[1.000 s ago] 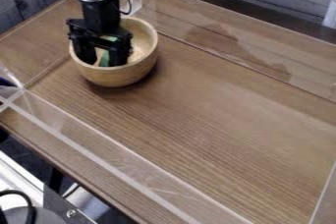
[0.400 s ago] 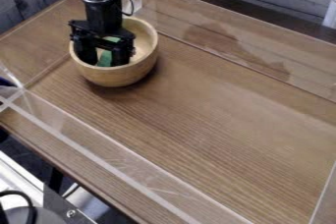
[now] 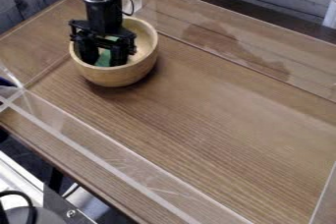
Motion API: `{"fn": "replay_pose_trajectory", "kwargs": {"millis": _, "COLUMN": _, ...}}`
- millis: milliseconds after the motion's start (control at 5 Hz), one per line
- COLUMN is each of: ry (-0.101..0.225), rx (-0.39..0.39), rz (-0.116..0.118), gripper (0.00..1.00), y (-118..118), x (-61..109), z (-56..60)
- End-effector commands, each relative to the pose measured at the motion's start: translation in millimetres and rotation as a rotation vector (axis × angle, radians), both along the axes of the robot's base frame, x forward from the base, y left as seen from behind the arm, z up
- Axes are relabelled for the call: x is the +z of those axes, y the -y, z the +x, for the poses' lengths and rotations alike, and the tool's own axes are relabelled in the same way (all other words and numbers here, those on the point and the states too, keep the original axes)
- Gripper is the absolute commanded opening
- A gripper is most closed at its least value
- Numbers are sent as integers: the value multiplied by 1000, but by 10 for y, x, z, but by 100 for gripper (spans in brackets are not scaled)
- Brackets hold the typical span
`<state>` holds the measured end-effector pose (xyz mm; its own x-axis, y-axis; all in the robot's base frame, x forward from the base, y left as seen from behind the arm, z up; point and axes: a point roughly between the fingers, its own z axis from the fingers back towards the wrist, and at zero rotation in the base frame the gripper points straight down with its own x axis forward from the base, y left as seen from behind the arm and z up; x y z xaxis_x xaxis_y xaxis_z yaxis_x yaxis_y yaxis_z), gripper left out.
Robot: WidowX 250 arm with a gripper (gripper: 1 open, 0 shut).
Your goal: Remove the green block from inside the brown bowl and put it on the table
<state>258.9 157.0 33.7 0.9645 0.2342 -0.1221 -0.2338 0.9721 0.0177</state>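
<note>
The brown bowl (image 3: pixel 143 63) stands at the table's (image 3: pixel 223 110) far left. My black gripper (image 3: pixel 102 56) points straight down into it, its fingers reaching the bowl's floor. The green block (image 3: pixel 100 60) lies inside the bowl between the two fingers, and only a small strip of green shows there. The fingers stand apart on both sides of the block, so the gripper is not yet shut on it. The block still rests low in the bowl.
Low clear walls (image 3: pixel 79 130) run along the table's edges, one close to the bowl's left side. A darker stain (image 3: pixel 217 39) marks the wood at the far middle. Bare wood stretches to the right of and in front of the bowl.
The fingers have drawn in slightly around the green block. The arm itself has stayed in place over the bowl.
</note>
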Motion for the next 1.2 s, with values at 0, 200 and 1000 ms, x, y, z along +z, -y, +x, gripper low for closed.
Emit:
{"fn": "replay_pose_trajectory", "kwargs": {"millis": 0, "ry": 60, "rx": 0, "rz": 30, "gripper": 0, "y": -55, "x": 178, "z": 117}}
{"fn": "replay_pose_trajectory", "kwargs": {"millis": 200, "ry": 67, "rx": 5, "rz": 26, "gripper": 0, "y": -50, "x": 229, "z": 121}}
{"fn": "replay_pose_trajectory", "kwargs": {"millis": 1000, "ry": 105, "rx": 28, "rz": 12, "gripper": 0, "y": -26, "x": 440, "z": 139}}
